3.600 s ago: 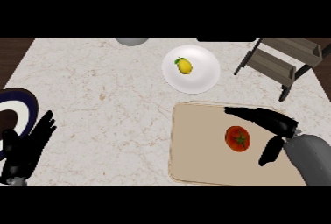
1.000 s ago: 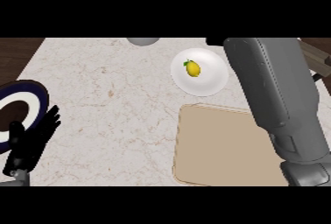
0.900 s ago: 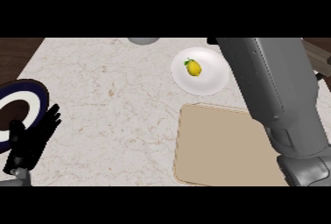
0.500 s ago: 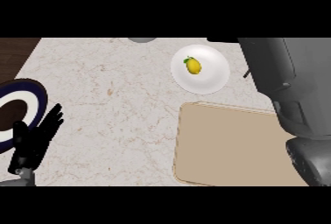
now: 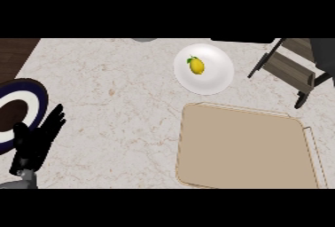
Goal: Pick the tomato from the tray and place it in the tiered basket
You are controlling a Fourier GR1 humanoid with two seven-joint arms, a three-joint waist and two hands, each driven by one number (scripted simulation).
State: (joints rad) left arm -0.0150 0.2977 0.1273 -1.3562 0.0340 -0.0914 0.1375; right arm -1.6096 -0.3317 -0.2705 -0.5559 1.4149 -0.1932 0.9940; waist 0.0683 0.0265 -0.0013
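The beige tray [image 5: 248,150] lies at the lower right of the counter with nothing on it. No tomato shows anywhere in the head view. The tiered basket [image 5: 288,71] of dark wood stands at the upper right, and only part of its frame shows. A dark grey strip of my right arm [image 5: 324,55] runs along the right edge beside the basket, with its hand out of the picture. My left hand [image 5: 36,146] rests open at the lower left, fingers up, holding nothing.
A white plate [image 5: 216,77] with a yellow lemon [image 5: 196,65] sits at the top middle, just above the tray. A dark blue and white plate [image 5: 16,115] lies at the left edge next to my left hand. A grey object [image 5: 144,40] peeks in at the top.
My right arm, which covered the basket and the tray's right side, has swung off to the right edge. The basket and the whole tray now show. The left hand hardly moved.
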